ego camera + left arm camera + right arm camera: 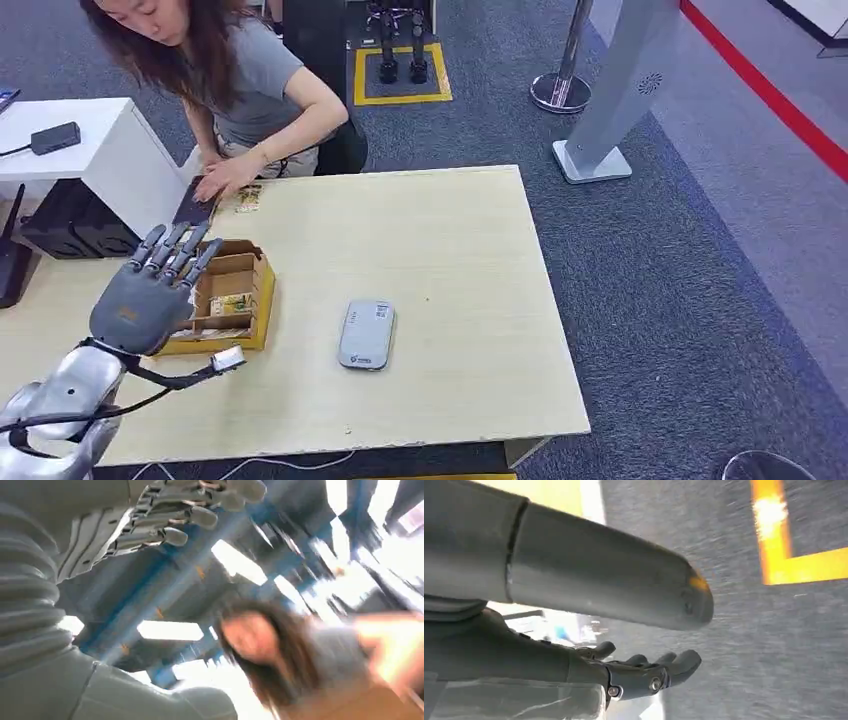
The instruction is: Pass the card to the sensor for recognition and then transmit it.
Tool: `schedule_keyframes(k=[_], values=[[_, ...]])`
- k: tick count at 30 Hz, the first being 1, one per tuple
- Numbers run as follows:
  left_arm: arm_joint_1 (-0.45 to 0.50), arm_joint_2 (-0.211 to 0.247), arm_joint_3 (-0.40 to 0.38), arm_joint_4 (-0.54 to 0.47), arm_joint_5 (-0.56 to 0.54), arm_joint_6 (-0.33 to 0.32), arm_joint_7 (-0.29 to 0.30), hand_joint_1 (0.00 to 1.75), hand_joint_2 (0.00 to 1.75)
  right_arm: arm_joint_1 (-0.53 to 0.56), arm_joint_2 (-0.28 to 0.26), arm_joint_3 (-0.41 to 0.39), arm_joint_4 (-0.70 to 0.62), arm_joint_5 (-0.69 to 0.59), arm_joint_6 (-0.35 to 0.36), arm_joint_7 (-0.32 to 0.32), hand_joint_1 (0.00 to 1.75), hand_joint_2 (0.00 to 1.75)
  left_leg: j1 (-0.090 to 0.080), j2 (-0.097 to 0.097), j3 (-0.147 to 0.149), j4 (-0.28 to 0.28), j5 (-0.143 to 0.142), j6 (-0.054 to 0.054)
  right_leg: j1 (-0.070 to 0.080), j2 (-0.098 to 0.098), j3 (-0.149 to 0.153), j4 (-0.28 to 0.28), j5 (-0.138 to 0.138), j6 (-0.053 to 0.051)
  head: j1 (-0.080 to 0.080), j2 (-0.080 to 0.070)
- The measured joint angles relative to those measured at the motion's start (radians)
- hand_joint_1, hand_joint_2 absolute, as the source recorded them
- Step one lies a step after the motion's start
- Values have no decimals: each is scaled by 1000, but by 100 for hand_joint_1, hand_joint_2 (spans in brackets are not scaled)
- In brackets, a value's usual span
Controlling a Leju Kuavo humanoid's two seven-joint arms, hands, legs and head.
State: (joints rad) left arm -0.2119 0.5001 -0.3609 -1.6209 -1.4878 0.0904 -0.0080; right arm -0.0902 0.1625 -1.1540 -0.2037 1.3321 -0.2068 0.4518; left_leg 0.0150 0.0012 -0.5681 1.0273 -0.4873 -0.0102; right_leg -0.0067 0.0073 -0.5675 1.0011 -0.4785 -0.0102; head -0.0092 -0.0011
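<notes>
1. One pale wooden square desk (440,250) carries everything; a person (235,85) sits at its far left corner with a hand resting on a dark flat device (194,205) at that edge.
2. One left hand (150,290) hovers over the box near the desk's left edge, fingers stretched out and apart, holding nothing. One right hand (644,672) hangs low over grey carpet, fingers loosely spread, also without anything in it.
3. One yellow open cardboard box (232,300) sits toward the left edge, directly under the left hand.
4. One grey rounded flat sensor unit (366,334) lies near the middle of the desk, well apart from the box, with nothing on it.
5. One small printed card (231,303) is visible inside the box; whether more lie beneath it cannot be told.
6. Nothing of the task looks done: the card is not yet picked up, so grasping, presenting it to the sensor and handing it on all remain.
</notes>
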Motion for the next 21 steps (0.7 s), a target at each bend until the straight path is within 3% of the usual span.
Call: schedule_keyframes(k=[2, 4, 16, 21], values=[[46, -8, 0, 7, -6, 53, 5, 0, 175, 13, 0, -6, 0, -2, 6, 31, 0, 0, 0, 0, 0, 0, 0, 0, 0, 0, -1, 0, 0, 0, 0, 0], [77, -14, 0, 13, -5, 64, 9, 0, 175, 22, 0, -8, 0, -2, 5, 35, 0, 0, 0, 0, -1, 0, 0, 0, 0, 0, -1, 0, 0, 0, 0, 0], [111, 10, 1, 13, 62, -58, 21, 0, 175, 26, 0, -27, -1, -6, -5, 41, 0, 0, 1, 0, -1, 0, 0, 0, 0, -1, -1, 0, 0, 0, -1, 0], [120, 22, 7, 7, 6, -74, 88, 0, 175, 26, 1, -33, -1, -9, -12, 42, 0, 0, 1, 0, -1, 0, 0, 0, 0, -1, -1, 0, 0, 0, 0, 0]])
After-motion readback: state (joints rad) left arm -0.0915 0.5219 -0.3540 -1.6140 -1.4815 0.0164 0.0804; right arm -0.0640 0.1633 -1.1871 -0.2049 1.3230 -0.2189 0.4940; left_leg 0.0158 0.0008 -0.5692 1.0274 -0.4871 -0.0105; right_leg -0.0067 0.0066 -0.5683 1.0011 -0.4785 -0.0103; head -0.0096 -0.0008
